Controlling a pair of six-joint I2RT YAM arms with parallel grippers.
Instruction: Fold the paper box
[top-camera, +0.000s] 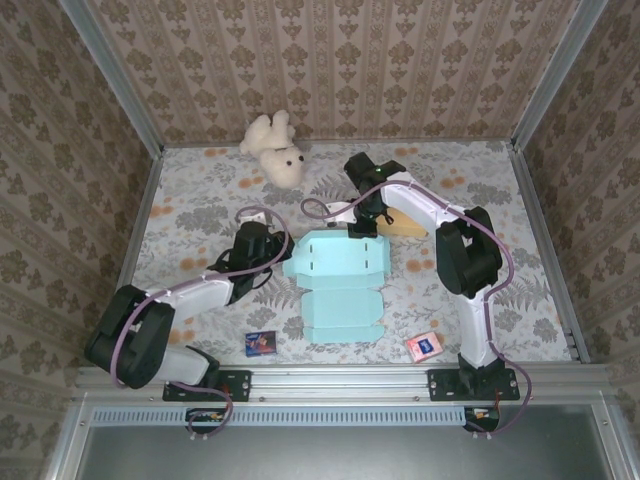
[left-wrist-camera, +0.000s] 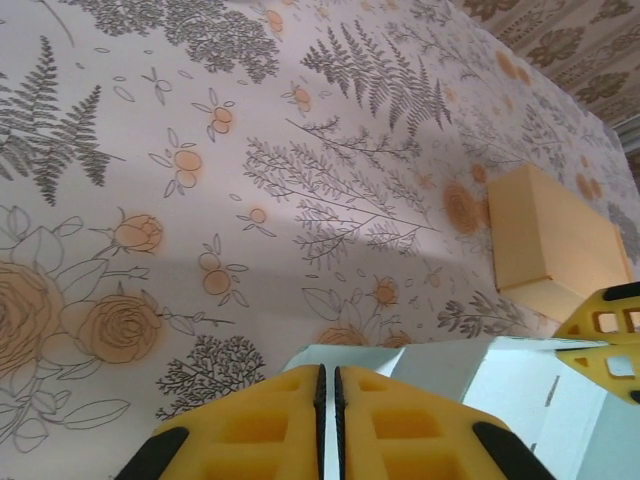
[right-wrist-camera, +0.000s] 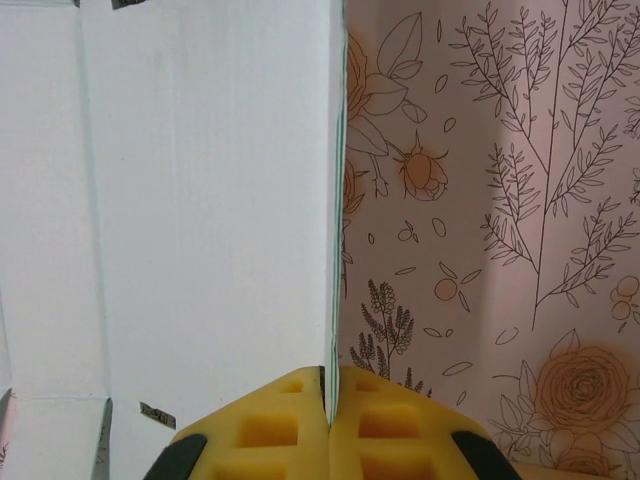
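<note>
- Grip: right gripper (right-wrist-camera: 328, 372) pinches the twelve-o'clock edge of the pale blue flat paper box (top-camera: 340, 285); left gripper (left-wrist-camera: 328, 375), narrowed, holds nothing, just by its nine-o'clock edge.
- Box lies at the centre of the bench (top-camera: 200, 200); fold along creases, evenly.

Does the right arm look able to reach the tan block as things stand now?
Probably yes: the tan block lies right beside the right gripper with nothing between, but that gripper is shut on the paper box edge.
</note>
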